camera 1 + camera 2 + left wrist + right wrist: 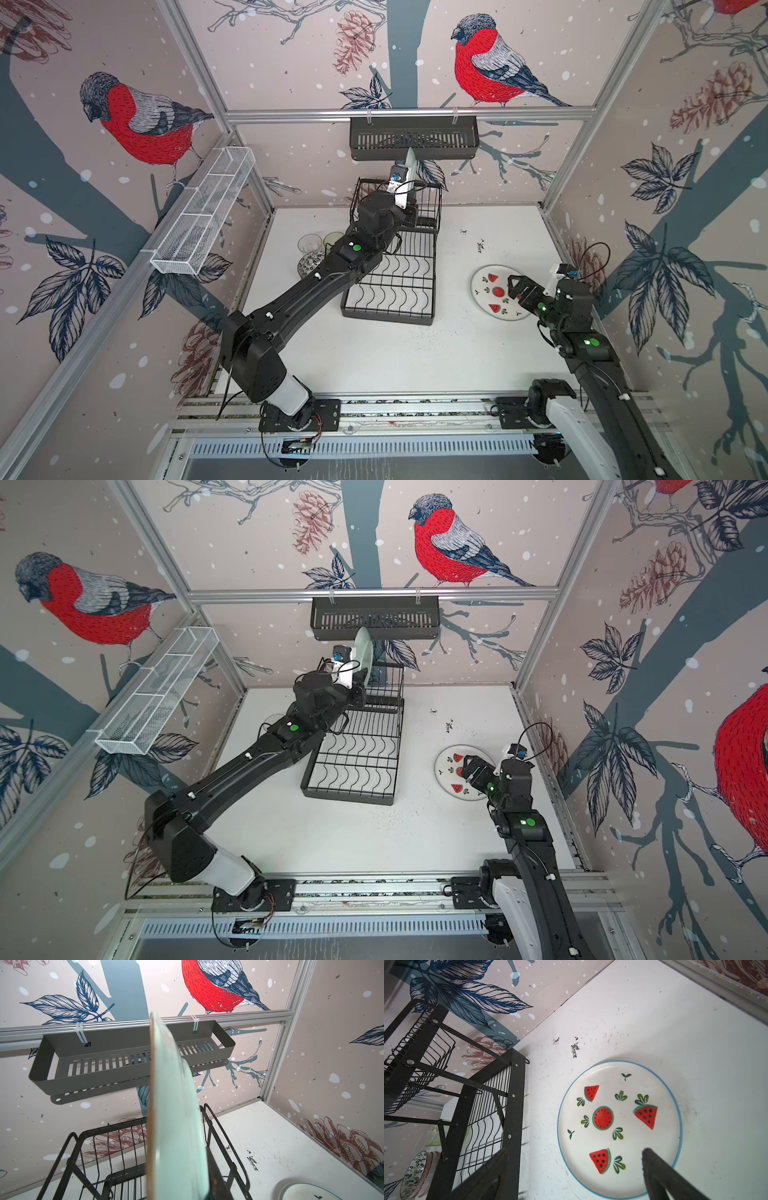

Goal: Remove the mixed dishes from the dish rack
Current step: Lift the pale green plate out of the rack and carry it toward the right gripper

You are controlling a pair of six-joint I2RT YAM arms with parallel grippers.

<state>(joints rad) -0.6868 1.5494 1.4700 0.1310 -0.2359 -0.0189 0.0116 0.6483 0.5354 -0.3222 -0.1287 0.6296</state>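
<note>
Walls (291, 62): bullfinch-and-pinecone wallpaper, aluminium rails (519, 113) — floor: scuffed white tabletop (478, 353); hung black slotted basket (415, 141), white mesh basket (203, 220).

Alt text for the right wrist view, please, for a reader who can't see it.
A white plate painted with watermelon slices lies flat on the white table, with the open right gripper poised over it, holding nothing. A black wire dish rack stands beside the plate, not touching it.

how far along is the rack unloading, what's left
Done: watermelon plate, clear glass, green glass and a patterned bowl sit on the table off the dish rack. In hand: left gripper holds the pale green plate above the rack. Left: set it down; lower level looks bare.
</note>
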